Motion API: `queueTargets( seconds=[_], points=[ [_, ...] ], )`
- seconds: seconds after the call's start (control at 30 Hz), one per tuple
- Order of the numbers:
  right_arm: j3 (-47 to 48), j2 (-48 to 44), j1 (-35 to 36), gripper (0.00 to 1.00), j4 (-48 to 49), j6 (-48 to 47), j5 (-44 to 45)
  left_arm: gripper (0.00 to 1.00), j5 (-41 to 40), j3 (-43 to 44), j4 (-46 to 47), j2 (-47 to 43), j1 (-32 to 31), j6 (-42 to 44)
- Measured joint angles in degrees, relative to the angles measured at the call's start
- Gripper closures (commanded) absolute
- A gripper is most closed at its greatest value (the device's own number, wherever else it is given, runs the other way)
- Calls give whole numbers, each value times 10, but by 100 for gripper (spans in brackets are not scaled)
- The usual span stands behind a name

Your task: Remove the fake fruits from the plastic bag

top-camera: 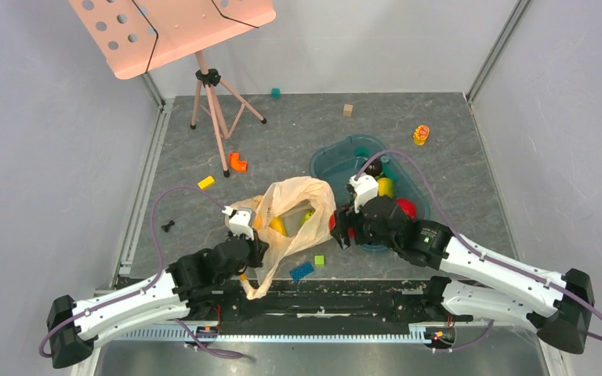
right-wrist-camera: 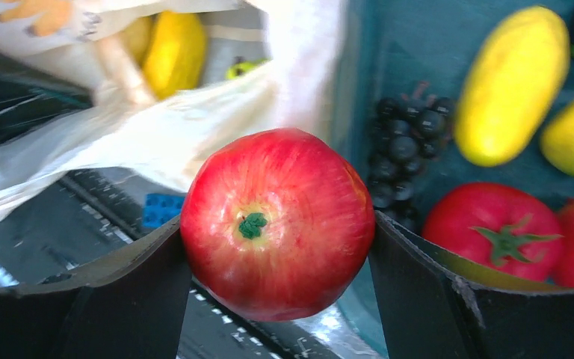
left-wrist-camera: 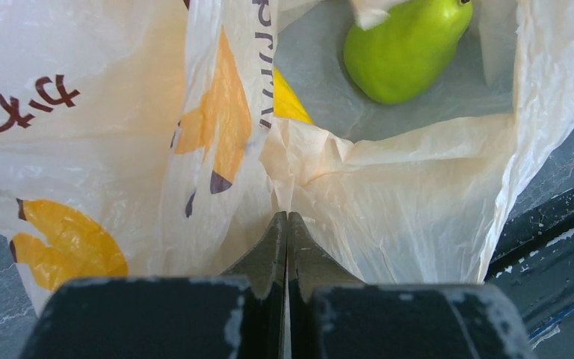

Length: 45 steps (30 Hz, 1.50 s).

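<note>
My right gripper (right-wrist-camera: 278,243) holds the red apple (right-wrist-camera: 276,221) between wide jaws just beside the plastic bag (left-wrist-camera: 119,149), whose edge my left gripper (left-wrist-camera: 287,224) pinches fully closed; the green pear (left-wrist-camera: 407,45) and a yellow piece (left-wrist-camera: 290,101) lie inside, not yet removed

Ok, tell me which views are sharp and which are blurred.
Right wrist: the red apple is sharp, the plastic bag behind it blurred. Left wrist: the bag's print and the green pear are crisp, light glowing through the film. Top external: evenly lit, sharp throughout.
</note>
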Motion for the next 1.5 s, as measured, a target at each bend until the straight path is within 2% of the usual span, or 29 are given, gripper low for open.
queueTargets(
  seconds=[0.33, 0.47, 0.63, 1.0, 1.23, 1.4, 1.5],
  points=[
    [-21, -9, -182, 41, -10, -46, -47, 98, 0, 0, 0, 8, 0, 0],
    [-21, 21, -229, 41, 12, -70, -70, 98, 0, 0, 0, 11, 0, 0],
    [6, 109, -252, 41, 27, -103, -85, 98, 1, 0, 0, 11, 0, 0],
    [152, 288, -286, 41, 84, -144, -92, 98, 6, 0, 0, 11, 0, 0],
    [180, 400, -291, 40, 111, -152, -92, 98, 7, 0, 0, 10, 0, 0],
    [195, 462, -294, 36, 116, -161, -87, 98, 6, 0, 0, 10, 0, 0],
    [198, 478, -294, 30, 122, -164, -84, 98, 6, 0, 0, 10, 0, 0]
  ],
)
